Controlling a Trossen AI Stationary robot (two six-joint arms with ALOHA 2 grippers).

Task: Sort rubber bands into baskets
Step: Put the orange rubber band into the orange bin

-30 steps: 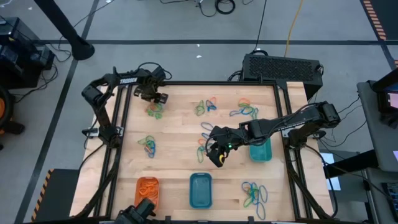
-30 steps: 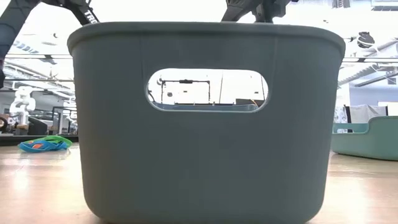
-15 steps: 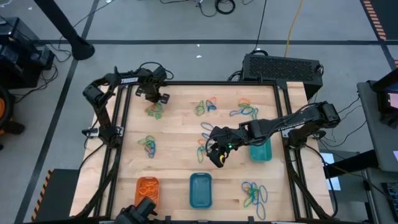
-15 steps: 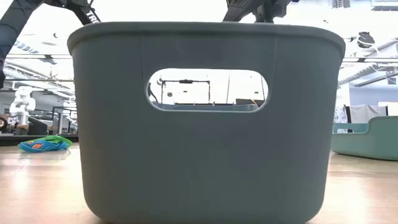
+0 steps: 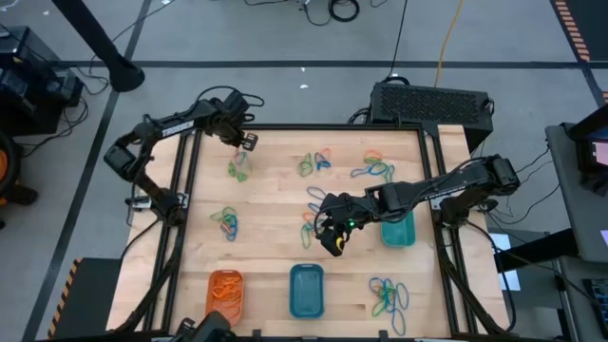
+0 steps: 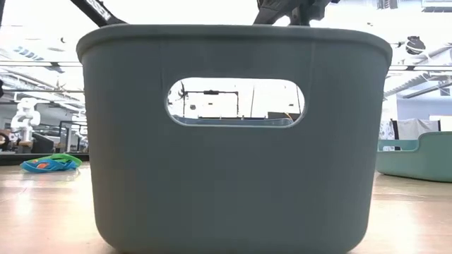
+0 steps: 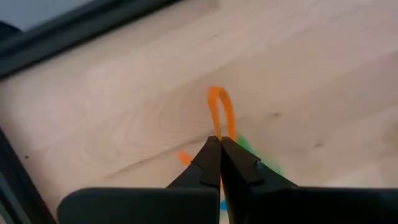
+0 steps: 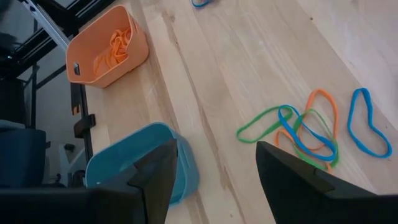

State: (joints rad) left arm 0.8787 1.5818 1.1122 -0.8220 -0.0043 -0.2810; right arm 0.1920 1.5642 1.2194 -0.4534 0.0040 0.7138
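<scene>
Our left gripper (image 7: 219, 144) has its fingers pressed together on an orange rubber band (image 7: 221, 111), whose free loop stands out straight ahead of the fingertips, its long axis in line with the fingers. In the high view this gripper (image 5: 243, 141) sits at the far left corner of the table, just above a small heap of green and other bands (image 5: 237, 169) on the wood; whether the orange loop is lifted clear of that heap we cannot tell.

What the coming move turns on, as we judge it, is where the orange basket (image 5: 225, 291) lies from this grip: well apart, at the near edge on the same left side, so the carry runs straight back along the left of the table, passing a second little cluster of bands (image 5: 228, 222) on the way. The left arm is clearly the nearer one for that basket.

Our right gripper (image 8: 211, 163) waits with its fingers wide apart and nothing between them, over the table's middle (image 5: 334, 228), beside a tangle of bands (image 8: 306, 129) and between the blue basket (image 5: 306, 290) and the teal-green basket (image 5: 398, 231).
</scene>
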